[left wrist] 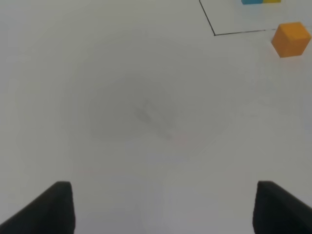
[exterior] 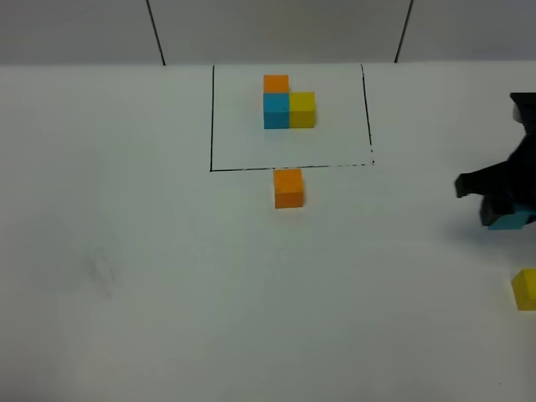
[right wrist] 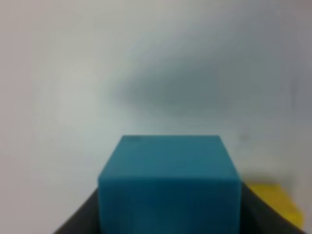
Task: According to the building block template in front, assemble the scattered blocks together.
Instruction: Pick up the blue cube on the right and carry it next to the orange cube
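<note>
The template is a black-line rectangle at the back middle, holding a joined orange, blue and yellow cluster. A loose orange cube sits just in front of the rectangle's near line; it also shows in the left wrist view. My right gripper at the right edge is shut on the loose blue cube, which fills the right wrist view between the dark fingers. The loose yellow cube lies nearer the front at the right edge, close beside the blue one. My left gripper is open over bare table.
The white table runs up to a grey back wall with two dark vertical seams. A faint smudge marks the left part of the table. The left arm is outside the exterior view.
</note>
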